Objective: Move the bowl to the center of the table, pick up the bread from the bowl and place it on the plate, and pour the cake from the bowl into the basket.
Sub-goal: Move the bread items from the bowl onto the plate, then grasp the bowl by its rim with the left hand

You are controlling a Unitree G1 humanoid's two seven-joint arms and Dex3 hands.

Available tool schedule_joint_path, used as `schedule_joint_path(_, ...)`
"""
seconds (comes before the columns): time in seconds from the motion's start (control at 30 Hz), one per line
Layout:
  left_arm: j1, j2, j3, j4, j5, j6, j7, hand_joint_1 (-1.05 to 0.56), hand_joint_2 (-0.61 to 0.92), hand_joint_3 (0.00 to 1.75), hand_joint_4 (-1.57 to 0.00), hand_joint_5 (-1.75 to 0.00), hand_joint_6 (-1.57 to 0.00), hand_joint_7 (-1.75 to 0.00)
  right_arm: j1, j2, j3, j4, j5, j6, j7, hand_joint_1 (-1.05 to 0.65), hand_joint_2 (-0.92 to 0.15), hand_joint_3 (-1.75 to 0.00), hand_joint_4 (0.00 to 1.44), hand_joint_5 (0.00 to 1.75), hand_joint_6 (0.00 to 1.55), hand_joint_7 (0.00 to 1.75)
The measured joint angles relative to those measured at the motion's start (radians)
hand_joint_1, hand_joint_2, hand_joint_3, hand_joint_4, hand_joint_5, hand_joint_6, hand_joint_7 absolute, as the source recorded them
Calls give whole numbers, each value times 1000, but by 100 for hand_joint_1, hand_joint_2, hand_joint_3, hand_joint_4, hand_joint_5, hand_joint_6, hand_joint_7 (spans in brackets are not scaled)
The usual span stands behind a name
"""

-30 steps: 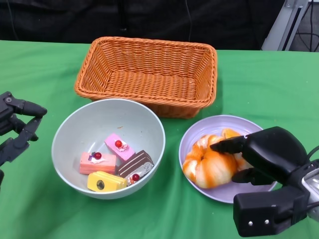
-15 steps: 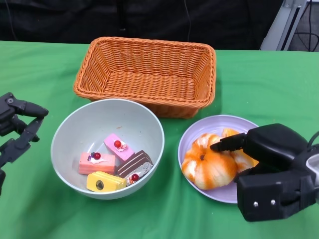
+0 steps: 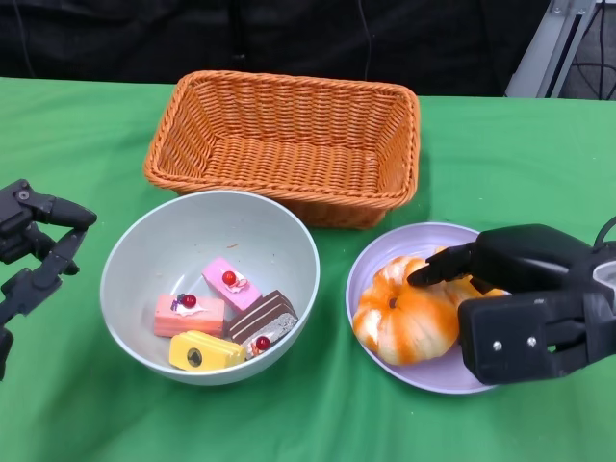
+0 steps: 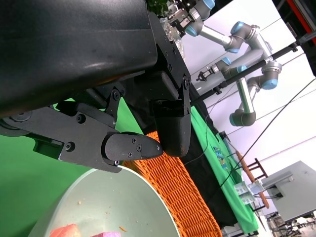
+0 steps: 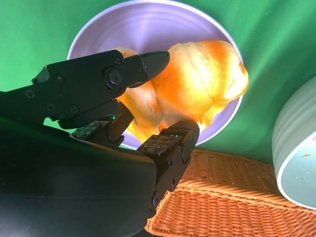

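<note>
Green cloth covers the table [image 3: 87, 125], with open room left of the bowl [image 3: 164, 241] and along the near edge below it. One bowl sits at the middle front, its far rim almost touching the near wall of the one wicker basket [image 3: 289, 144], which stands behind it. To the bowl's right lies one lilac plate [image 3: 385, 255], a narrow strip of cloth between them. One orange-glazed bread [image 3: 404, 318] rests on the plate. The right hand [image 3: 515, 289] lies over the bread's right side, its fingers [image 5: 143, 64] spread around the loaf; whether they grip it cannot be told. Four cake pieces remain in the bowl: pink [image 3: 229, 282], salmon [image 3: 189, 314], brown [image 3: 262, 318] and yellow [image 3: 206, 351]. The left hand [image 3: 34, 255] hangs empty, fingers closed, just left of the bowl.
</note>
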Motion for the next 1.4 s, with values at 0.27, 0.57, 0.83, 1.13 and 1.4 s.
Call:
schedule_joint_path(0.27, 0, 0, -1, 0, 0, 0, 0, -21, 91, 34, -85, -148, -86, -108, -6, -4, -2, -9, 22, 23, 34, -43, -92, -4, 76, 4, 59, 0)
schedule_joint_path(0.57, 0, -1, -10, -4, -5, 1, -4, -21, 91, 34, -85, -147, -85, -107, -79, -51, -33, -23, 116, 148, 244, -46, -92, -8, 85, 9, 53, 0)
schedule_joint_path(0.83, 0, -3, -12, -8, -5, 0, -4, -21, 90, 36, -85, -148, -86, -107, -94, -57, -33, -15, 151, 143, 259, -47, -92, -8, 91, 14, 54, 0)
schedule_joint_path(1.13, 0, -3, -13, -8, -5, 1, -4, -21, 90, 36, -85, -147, -86, -106, -119, -57, -35, 5, 185, 153, 284, -44, -92, -11, 84, 13, 52, 0)
schedule_joint_path(1.4, 0, -3, -14, -8, -5, 1, -4, -21, 90, 36, -85, -147, -86, -107, -118, -56, -45, 7, 219, 153, 247, -46, -92, -13, 58, 1, 51, 0)
